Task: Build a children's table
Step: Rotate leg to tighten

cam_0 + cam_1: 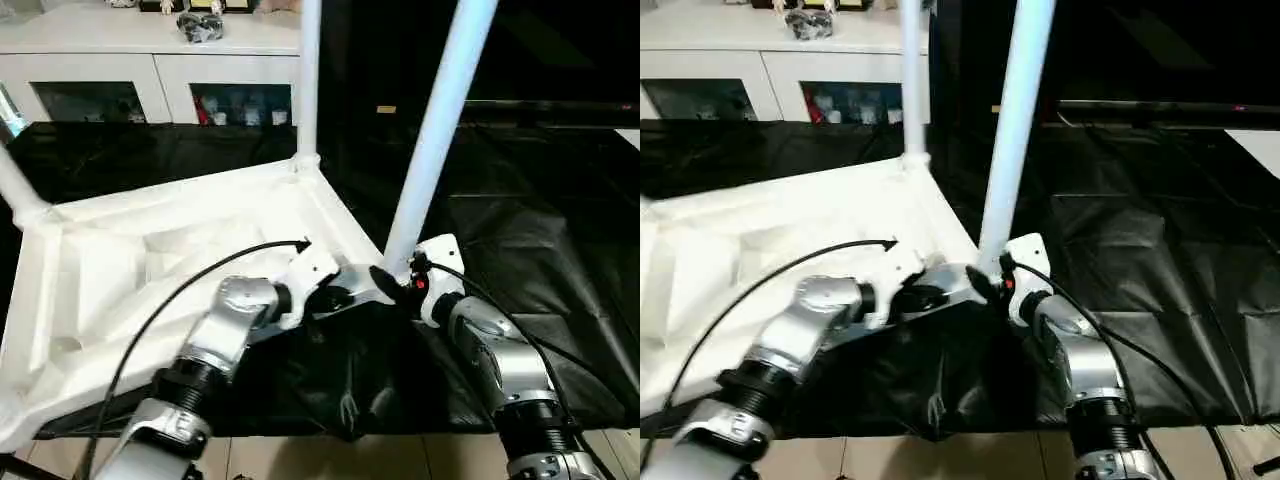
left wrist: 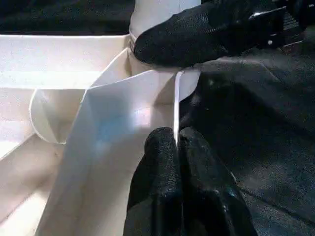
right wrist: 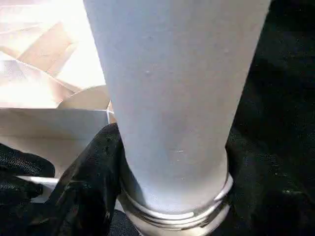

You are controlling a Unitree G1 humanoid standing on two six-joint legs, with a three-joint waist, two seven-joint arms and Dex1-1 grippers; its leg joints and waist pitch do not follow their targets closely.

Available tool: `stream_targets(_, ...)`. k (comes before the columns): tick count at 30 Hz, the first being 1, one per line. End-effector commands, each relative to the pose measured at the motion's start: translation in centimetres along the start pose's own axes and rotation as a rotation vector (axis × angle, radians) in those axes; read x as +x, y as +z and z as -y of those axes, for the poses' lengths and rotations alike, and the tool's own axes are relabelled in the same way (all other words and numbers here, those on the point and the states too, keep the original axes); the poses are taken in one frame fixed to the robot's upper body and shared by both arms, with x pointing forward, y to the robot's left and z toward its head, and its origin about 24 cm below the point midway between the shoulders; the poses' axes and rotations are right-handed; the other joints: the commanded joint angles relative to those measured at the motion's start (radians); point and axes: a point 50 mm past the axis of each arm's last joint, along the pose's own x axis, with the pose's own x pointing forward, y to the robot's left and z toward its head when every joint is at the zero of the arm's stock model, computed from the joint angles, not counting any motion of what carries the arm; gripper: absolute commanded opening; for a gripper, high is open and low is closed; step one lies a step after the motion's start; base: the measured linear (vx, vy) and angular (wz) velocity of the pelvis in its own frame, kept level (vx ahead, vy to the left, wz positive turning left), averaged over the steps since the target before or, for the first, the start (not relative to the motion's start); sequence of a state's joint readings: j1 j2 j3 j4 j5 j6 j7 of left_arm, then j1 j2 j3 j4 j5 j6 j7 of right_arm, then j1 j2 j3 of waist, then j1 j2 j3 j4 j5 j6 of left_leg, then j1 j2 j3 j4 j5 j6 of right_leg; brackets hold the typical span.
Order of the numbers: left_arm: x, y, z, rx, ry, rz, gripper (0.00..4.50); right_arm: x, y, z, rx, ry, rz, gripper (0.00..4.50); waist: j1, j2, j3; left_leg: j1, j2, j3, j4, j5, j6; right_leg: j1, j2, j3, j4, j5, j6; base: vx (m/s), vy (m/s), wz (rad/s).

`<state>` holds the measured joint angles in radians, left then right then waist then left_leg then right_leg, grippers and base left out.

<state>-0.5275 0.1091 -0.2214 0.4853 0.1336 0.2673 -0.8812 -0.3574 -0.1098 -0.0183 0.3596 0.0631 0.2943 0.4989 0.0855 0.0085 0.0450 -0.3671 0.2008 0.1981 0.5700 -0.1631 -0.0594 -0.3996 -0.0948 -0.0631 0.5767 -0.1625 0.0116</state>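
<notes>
The table top (image 1: 170,250) lies upside down on the black sheet (image 1: 540,250), ribs up, in front of the white cabinet (image 1: 150,60). Two legs already stand in its far corner sockets. The leg (image 1: 435,140) in hand leans over the top's near right corner, its threaded foot at the socket there.

You're seating this leg, so get it upright before you twist: as it stands it tilts away from the top, and a tilted thread will likely cross or jam. Keep the top from turning with the leg, and turn in short strokes, re-gripping low near the socket.

Your right gripper (image 3: 172,196) is wrapped around the leg's base, just above the thread ring, fingers spread about two-thirds wide to the leg's girth and pressed on both sides. Your left gripper (image 2: 177,142) is almost fully closed, pinching the top's thin edge wall right beside that corner socket, which braces the top against the twist.
</notes>
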Motion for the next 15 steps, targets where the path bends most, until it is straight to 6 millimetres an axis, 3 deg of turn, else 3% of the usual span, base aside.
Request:
stream_targets(1,2.7,3.4,3.1,0.044,-0.144,0.142,0.0,2.0,0.6,-5.3,-0.015,0.282,0.017,3.39,-0.001,-0.014,-0.055,0.013,0.025,-0.022,-0.074,-0.336,0.006,0.027,-0.051,0.031,-0.087,-0.455,-0.118,0.0,0.0,0.0)
stream_targets(7,1.6,2.8,2.5,0.072,-0.209,0.112,0.0,0.5,1.0,-3.4,-0.137,0.359,-0.011,3.86,0.004,-0.014,-0.06,0.01,0.026,-0.017,-0.069,-0.292,0.023,0.036,-0.049,0.035,-0.073,-0.341,-0.156,0.0,0.0,0.0)
stream_targets(9,0.9,2.3,2.4,0.091,-0.258,0.099,0.0,-0.4,1.2,-2.5,-0.213,0.422,-0.028,3.86,0.008,-0.012,-0.063,0.015,0.027,-0.013,-0.064,-0.269,0.034,0.035,-0.048,0.036,-0.068,-0.291,-0.181,0.0,0.0,0.0)
stream_targets(11,0.5,2.2,2.4,0.096,-0.284,0.096,0.0,-0.8,1.4,-2.1,-0.239,0.471,-0.041,3.86,0.011,-0.008,-0.063,0.014,0.028,-0.011,-0.062,-0.245,0.047,0.036,-0.048,0.037,-0.064,-0.254,-0.197,0.0,0.0,0.0)
stream_targets(13,0.4,2.1,2.3,0.099,-0.294,0.095,0.0,-1.0,1.4,-2.0,-0.245,0.492,-0.047,3.86,0.013,-0.011,-0.065,0.008,0.028,-0.012,-0.06,-0.216,0.057,0.043,-0.046,0.035,-0.057,-0.22,-0.206,0.0,0.0,0.0)
stream_targets(15,-0.2,1.9,2.1,0.117,-0.331,0.086,0.0,-1.7,1.5,-1.8,-0.262,0.576,-0.067,3.86,0.013,-0.005,-0.066,0.008,0.028,-0.013,-0.06,-0.208,0.061,0.044,-0.046,0.033,-0.054,-0.2,-0.218,0.0,0.0,0.0)
